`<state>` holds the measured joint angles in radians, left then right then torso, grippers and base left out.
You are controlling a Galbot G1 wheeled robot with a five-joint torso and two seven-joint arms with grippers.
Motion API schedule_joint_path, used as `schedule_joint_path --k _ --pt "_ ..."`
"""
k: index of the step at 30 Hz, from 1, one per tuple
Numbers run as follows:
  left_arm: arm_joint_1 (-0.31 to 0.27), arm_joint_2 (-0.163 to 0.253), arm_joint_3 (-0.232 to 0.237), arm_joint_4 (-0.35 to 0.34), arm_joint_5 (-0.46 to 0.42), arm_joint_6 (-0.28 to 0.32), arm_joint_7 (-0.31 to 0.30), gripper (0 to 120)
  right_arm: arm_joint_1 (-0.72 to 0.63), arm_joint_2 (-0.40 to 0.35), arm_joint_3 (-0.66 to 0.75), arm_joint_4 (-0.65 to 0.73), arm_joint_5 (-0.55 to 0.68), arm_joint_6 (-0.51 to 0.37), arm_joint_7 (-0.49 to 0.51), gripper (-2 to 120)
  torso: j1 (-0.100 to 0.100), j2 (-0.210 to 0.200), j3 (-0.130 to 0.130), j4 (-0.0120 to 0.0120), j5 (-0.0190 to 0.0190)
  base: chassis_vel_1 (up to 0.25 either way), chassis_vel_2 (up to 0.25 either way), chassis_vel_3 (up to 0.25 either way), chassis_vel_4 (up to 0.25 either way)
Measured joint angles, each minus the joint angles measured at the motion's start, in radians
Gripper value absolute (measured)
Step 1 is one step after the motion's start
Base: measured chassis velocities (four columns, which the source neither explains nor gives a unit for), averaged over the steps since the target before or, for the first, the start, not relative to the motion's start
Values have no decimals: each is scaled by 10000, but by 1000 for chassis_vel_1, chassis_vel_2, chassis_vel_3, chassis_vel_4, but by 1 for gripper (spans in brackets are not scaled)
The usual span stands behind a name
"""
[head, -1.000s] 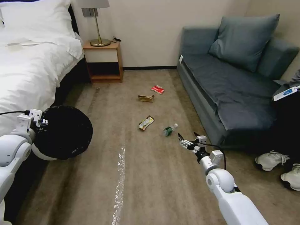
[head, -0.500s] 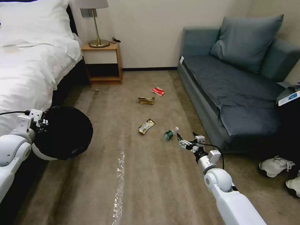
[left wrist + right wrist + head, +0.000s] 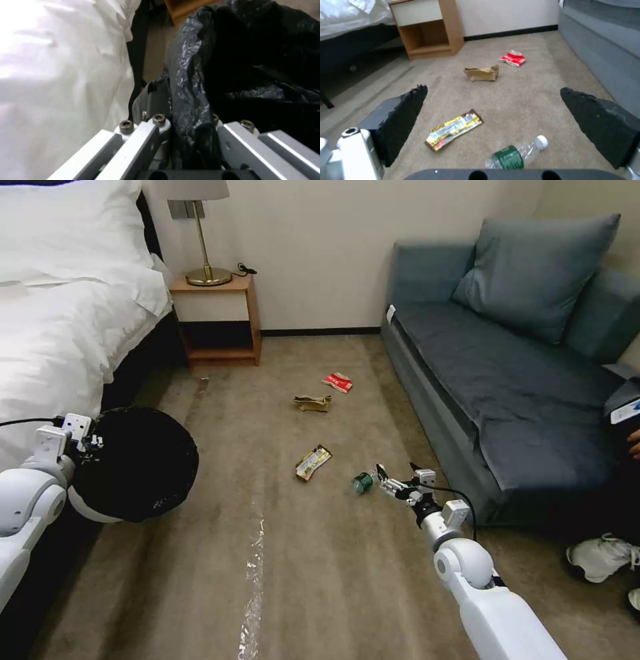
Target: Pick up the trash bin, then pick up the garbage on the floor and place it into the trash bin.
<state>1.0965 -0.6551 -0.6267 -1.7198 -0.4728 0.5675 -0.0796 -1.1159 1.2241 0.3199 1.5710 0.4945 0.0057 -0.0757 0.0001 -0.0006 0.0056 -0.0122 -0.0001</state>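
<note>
A hotel-style room, seen from the robot's head: the left gripper (image 3: 85,437), at the left edge of the frame, is clamped on the rim of the trash bin (image 3: 137,463), which hangs tilted beside the white bed (image 3: 60,313), its black bag liner (image 3: 253,62) facing the camera. In the left wrist view the metal fingers (image 3: 146,140) pinch the crinkled liner at the rim.

At lower centre-right, the right gripper (image 3: 398,479) hangs low over the beige carpet (image 3: 320,580) with its jaws spread wide, just beside the small clear bottle (image 3: 362,483) with the green label, which lies on its side. The right wrist view shows that bottle (image 3: 516,155) between the two black pads (image 3: 403,120).

Left of the bottle lies the yellow-black snack wrapper (image 3: 313,462). Farther up the frame sit the crumpled brown paper wrapper (image 3: 313,403) and, just beyond it, the red-and-white packet (image 3: 338,382), between the wooden nightstand (image 3: 217,320) and the grey-blue sofa (image 3: 507,373).
</note>
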Motion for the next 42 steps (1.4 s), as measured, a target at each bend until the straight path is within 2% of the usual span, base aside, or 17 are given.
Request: schedule_joint_path --k 10,31,42 --pt "66 -9 -12 -84 -4 -28 35 4 -26 96 -17 -66 -108 24 -42 100 0 0 0 1 1 -114 112 114 -114" --pt "533 6 -434 -345 12 -167 136 4 -216 146 11 -76 -269 119 -148 100 0 0 0 0 0 -127 121 126 -131" --pt "588 0 -487 -355 38 -216 179 4 -278 164 -36 -108 -282 150 -310 100 0 0 0 1 1 -134 130 138 -135"
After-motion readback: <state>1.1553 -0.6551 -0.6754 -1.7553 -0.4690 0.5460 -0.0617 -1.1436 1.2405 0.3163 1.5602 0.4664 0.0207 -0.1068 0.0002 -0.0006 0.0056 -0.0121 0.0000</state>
